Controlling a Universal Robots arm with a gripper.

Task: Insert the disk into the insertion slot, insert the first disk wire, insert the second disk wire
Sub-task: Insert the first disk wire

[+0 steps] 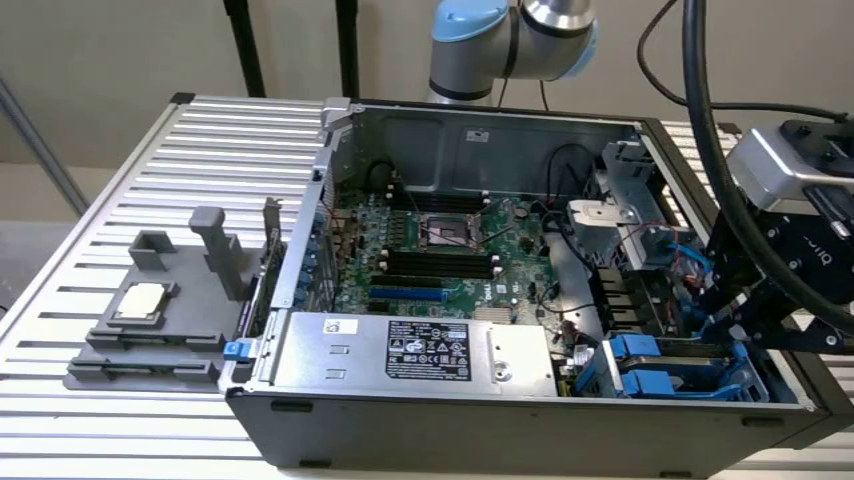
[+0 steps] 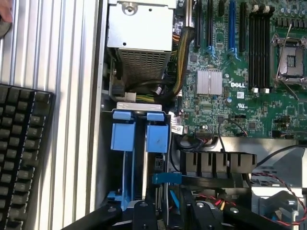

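The insertion slot is the dark-grey bay with blue fittings at the case's near corner on the exterior view's right. In the wrist view, two blue carrier frames stand edge-on in this slot. I cannot make out the disk's metal body between them. My gripper hangs just above and behind the bay. Its black fingers stand apart around a gap, so the gripper is open and holds nothing. A blue flat wire connector lies just ahead of the fingertips. Red and black wires run beside it.
The open case lies on a slatted metal table. It holds a silver power-supply box and a green motherboard with a black CPU socket. A grey fixture sits at the exterior view's left. A black keyboard lies beside the case.
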